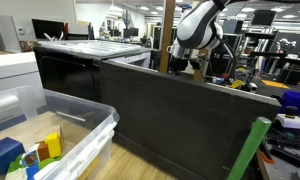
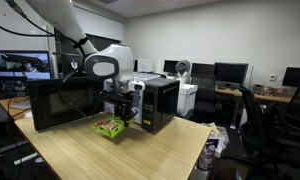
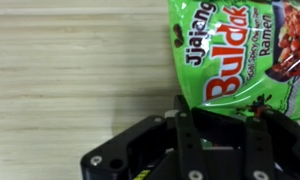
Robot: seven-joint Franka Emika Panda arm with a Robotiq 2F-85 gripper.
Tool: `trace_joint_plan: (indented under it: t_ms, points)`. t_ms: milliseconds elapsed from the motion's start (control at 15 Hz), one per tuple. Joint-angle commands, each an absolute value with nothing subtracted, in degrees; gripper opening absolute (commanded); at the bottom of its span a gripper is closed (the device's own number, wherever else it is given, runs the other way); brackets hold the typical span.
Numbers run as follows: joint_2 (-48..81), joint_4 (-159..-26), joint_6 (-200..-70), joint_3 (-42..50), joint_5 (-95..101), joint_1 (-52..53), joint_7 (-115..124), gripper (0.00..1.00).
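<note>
Gripper (image 2: 118, 113) points straight down, holding the green ramen packet (image 3: 240, 55).

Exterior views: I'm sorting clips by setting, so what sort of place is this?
Probably an office or lab: a row of computer monitors stands on a desk, with a dark office chair in front of it.

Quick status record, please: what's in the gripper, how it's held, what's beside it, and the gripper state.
gripper: holding the packet; shut
packet: green Jjajang Buldak ramen, held above the table, printed side up
table: light wood
neighbours: black microwave on one side, its open door on the other
contact: fingers grip the packet
</note>
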State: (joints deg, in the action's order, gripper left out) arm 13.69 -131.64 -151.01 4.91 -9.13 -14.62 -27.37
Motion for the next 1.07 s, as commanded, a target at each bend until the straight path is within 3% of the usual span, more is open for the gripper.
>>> trace_joint_plan:
  t_ms: [0, 1000]
  points:
    - [9.76, -130.99, -147.79, 5.36, -5.52, -13.42, -24.65, 0.00]
    - [1.88, -116.15, -122.27, 5.02, 6.56, -6.85, -22.62, 0.00]
